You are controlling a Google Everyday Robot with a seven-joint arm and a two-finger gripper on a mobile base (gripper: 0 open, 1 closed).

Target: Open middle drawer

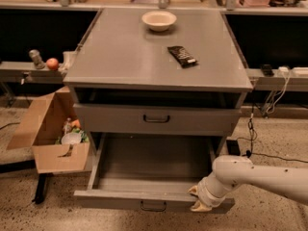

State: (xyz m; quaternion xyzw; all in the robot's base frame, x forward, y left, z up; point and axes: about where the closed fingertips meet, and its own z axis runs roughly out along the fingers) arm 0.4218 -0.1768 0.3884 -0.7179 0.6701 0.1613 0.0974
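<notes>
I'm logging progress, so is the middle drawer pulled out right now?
Yes, the middle drawer juts out showing its grey interior, with the gripper at its front panel's right end.

Claw (196, 199) at middle drawer (154, 167) front, right end.

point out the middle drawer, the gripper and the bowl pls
middle drawer (154, 165): camera view, on its grey interior floor.
gripper (197, 199): camera view, on its tip end, at the drawer front's right side.
bowl (159, 19): camera view, on the centre of its hollow.
</notes>
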